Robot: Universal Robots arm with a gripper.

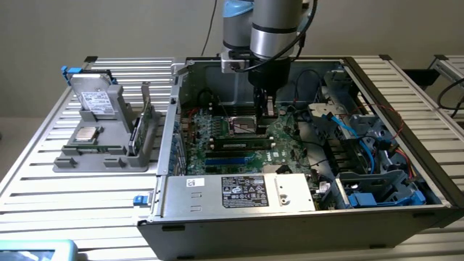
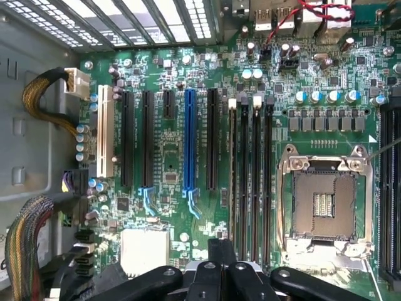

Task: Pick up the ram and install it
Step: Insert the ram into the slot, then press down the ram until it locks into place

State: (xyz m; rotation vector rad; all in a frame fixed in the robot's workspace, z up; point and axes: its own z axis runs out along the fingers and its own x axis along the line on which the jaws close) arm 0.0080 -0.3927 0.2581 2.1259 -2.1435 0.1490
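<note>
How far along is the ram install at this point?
Done: nothing clear. What looks like the ram stands in the holder outside the case. In hand: nothing. The fingers are shut and empty above the slots. Left: pickup and seating, though I cannot tell whether a slot already holds a stick.

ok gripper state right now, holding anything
gripper: closed, above the motherboard; whether it holds anything cannot be told
</note>
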